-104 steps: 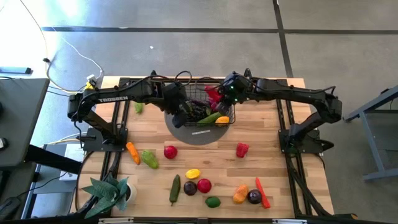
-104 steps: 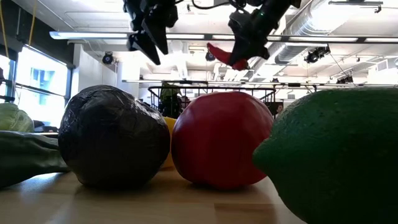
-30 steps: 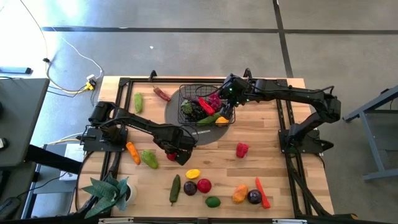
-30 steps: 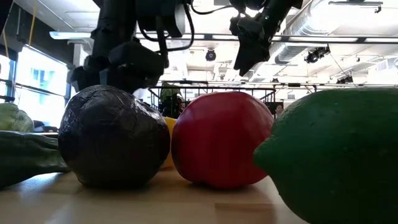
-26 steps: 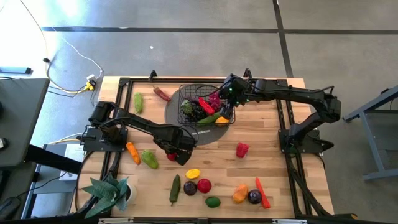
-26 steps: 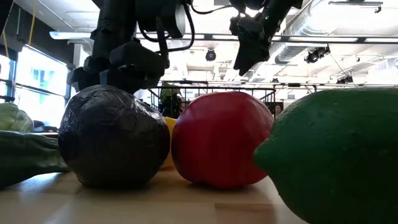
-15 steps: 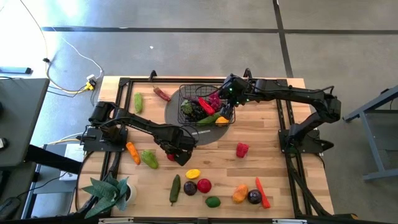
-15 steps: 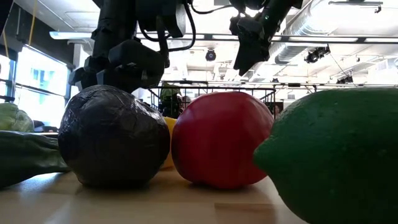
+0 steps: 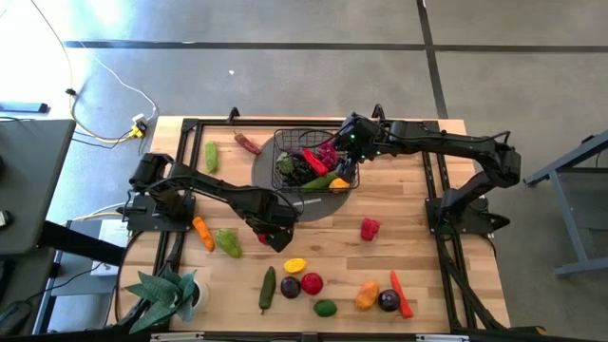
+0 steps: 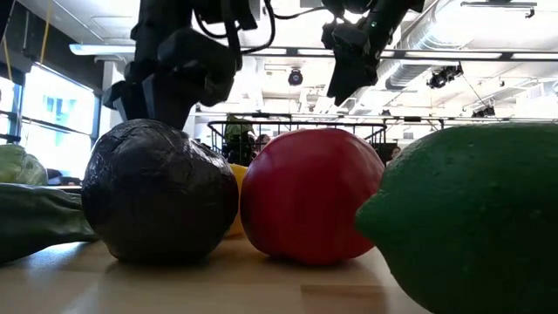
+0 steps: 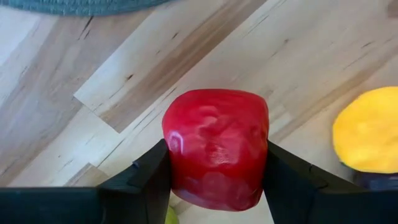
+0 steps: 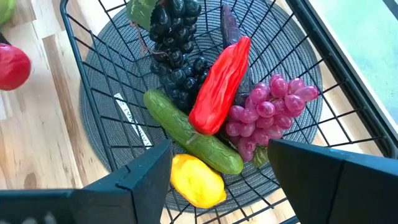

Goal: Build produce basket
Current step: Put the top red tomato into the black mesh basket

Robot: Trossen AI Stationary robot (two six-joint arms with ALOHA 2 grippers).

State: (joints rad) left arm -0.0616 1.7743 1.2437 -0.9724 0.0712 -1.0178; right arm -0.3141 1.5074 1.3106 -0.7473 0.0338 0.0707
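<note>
The left arm extends from its base at the table's left edge diagonally toward the table centre, with the wrist pitched down. The left gripper sits low over the light wooden slatted table, just in front of the round grey woven disc mat. Its two dark fingers are clamped on either side of a round red toy fruit, one finger against each flank. In the left wrist view a yellow toy fruit lies near the held fruit, apart from it.

The right arm reaches from its base at the table's right edge across the rear of the table, elbow raised, forearm roughly level. The right gripper hovers above the right rear corner of the square black wire-mesh basket, which stands on the grey mat at the rear centre of the table. Its fingers are spread wide and hold nothing.

The basket contains a long red toy pepper, a green toy cucumber, a dark purple grape bunch, a lighter magenta grape bunch and a small yellow toy pepper. The red pepper lies across the cucumber and touches both grape bunches.

Other produce remains on the table: a red toy pepper right of centre, and a row near the front edge including a dark green cucumber, a red apple, a dark plum, a green lime-shaped fruit and an orange toy pepper.

A leafy green potted plant stands at the front left corner.
</note>
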